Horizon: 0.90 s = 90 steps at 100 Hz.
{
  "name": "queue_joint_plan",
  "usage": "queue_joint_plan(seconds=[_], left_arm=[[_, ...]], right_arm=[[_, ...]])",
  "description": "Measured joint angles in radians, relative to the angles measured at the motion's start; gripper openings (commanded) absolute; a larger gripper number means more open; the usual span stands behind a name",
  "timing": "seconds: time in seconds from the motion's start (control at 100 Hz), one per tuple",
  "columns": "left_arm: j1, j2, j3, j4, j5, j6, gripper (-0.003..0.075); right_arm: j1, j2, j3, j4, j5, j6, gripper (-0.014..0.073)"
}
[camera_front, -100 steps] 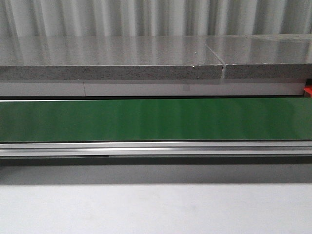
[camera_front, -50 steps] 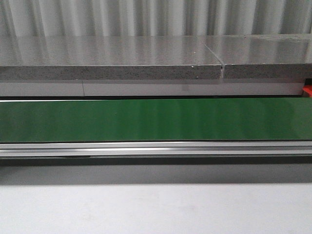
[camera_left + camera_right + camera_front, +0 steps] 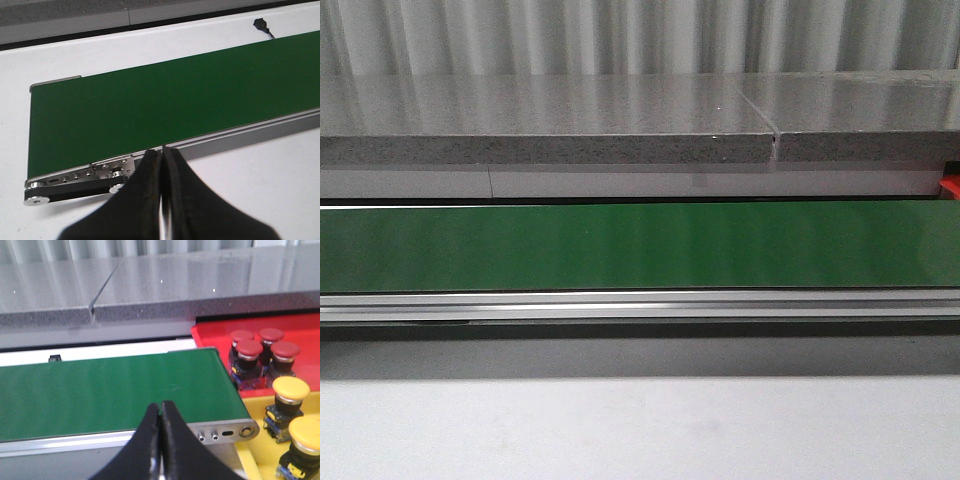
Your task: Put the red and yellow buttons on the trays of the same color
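Both tools are pinched narrow with nothing between the fingers. The left tool (image 3: 161, 150) sits at the bottom centre of its wrist picture, tips just over the near metal rail (image 3: 250, 135) of the green belt (image 3: 165, 105), close to the belt's roller end at the lower left. The right tool (image 3: 160, 416) sits likewise at the bottom centre of its picture, over the belt's other end.

The belt is bare in every view, so no button is within reach of either tool. If one arrives, fingers this narrow would knock it over or push it along rather than take it; they need to spread first. A reach timed badly against a moving belt could also miss or clip the rail.

To the right in the right wrist picture, four red buttons (image 3: 249, 351) stand clustered in the red tray (image 3: 215, 326), and two yellow buttons (image 3: 291, 388) stand in the yellow tray (image 3: 252, 452) below it. A careless drop there could topple the ones already standing.

The left arm is still and the right arm is moving, lower than the left, over the white bench (image 3: 260, 190), pointing across the belt.
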<state>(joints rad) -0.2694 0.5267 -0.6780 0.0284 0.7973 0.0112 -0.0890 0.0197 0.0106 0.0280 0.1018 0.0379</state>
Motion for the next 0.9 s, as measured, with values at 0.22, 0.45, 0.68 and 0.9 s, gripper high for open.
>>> queue_joint_plan(seconds=[0.22, 0.45, 0.68, 0.9], left_arm=[[0.000, 0.000, 0.000, 0.000, -0.004, 0.000, -0.0021], [0.000, 0.000, 0.000, 0.000, -0.005, 0.000, -0.0021], [0.000, 0.000, 0.000, 0.000, -0.005, 0.000, -0.0021], [0.000, 0.000, 0.000, 0.000, -0.005, 0.000, -0.0021]], right_arm=[[0.000, -0.029, 0.016, 0.032, -0.012, 0.000, -0.0069], [0.000, -0.029, 0.016, 0.033, -0.018, 0.000, -0.0069], [0.000, -0.029, 0.016, 0.034, -0.018, 0.000, -0.0069], [0.000, -0.029, 0.016, 0.034, -0.018, 0.000, -0.0069]])
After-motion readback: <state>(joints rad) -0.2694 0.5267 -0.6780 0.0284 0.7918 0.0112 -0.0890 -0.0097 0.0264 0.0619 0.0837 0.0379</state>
